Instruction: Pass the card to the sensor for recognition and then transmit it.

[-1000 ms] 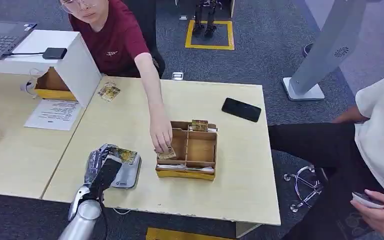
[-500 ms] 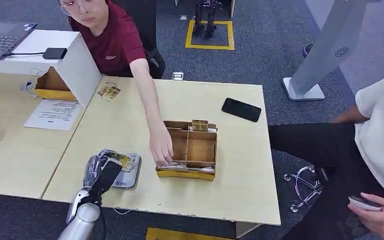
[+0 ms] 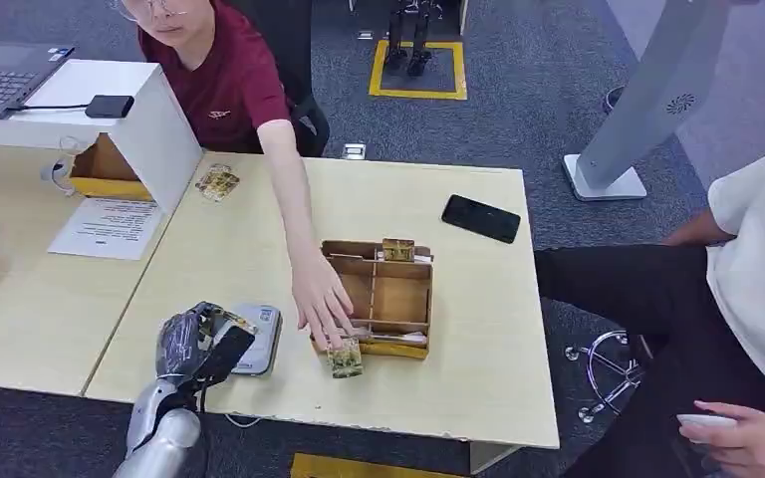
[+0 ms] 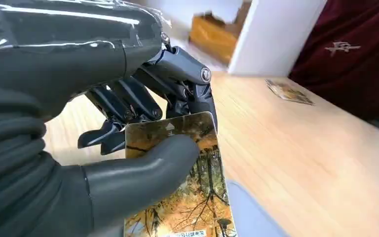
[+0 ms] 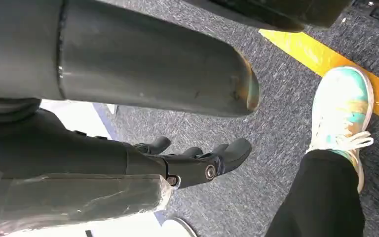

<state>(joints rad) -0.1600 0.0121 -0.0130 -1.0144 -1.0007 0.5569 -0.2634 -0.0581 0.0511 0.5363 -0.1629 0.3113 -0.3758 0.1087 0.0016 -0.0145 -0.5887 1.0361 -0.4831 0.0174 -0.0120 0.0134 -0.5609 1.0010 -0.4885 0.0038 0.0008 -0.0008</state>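
My left hand (image 3: 195, 345) hovers at the near left edge of the table and pinches a card (image 4: 189, 193) printed with autumn trees between thumb and fingers. The card sits over the left side of the grey-white card sensor (image 3: 259, 341), whose pale surface (image 4: 252, 218) shows just beneath it in the left wrist view. I cannot tell whether card and sensor touch. My right hand (image 5: 196, 159) hangs over the carpet, fingers apart, holding nothing.
A person in a red shirt reaches a hand (image 3: 323, 303) over the wooden divider box (image 3: 399, 299); another card (image 3: 345, 358) is in the person's fingers at its front edge. A black phone (image 3: 480, 218), loose cards (image 3: 217, 182), a paper sheet (image 3: 108, 227) and a white stand (image 3: 154, 129) are farther off. A second person sits at the right.
My left hand has drawn back toward the table's near edge with the card. The person's hand has moved from inside the box to its front, where the fingers now hold a card.
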